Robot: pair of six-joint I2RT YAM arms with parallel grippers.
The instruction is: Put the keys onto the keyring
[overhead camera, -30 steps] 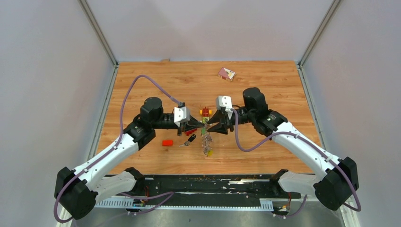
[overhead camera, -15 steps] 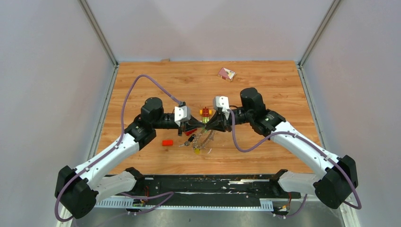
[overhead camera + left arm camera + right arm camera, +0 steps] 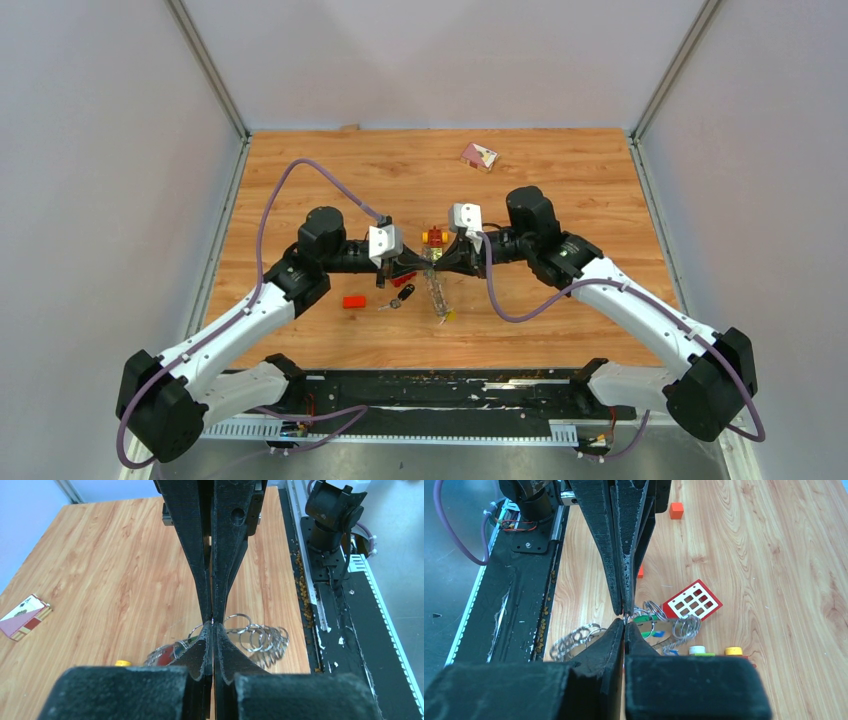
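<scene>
My left gripper and right gripper meet tip to tip above the middle of the table. Both are shut on the thin wire of the keyring, which hangs below them as a narrow bunch of small silver rings. From the left wrist, my own tips pinch the wire and the keyring's loops fan out to the right. From the right wrist, my tips touch the opposing fingers, with the keyring's loops on both sides. Two loose keys with dark heads lie on the wood under the left gripper.
A red brick lies left of the keys. A red-and-yellow toy car sits just behind the grippers, and a pink card packet lies at the back. A red window piece and an orange cube show from the right wrist.
The right gripper moved left to the left gripper's tips and went from open to shut. The keyring swung out wide, then settled into a narrow hanging bunch. The left gripper stayed shut.
</scene>
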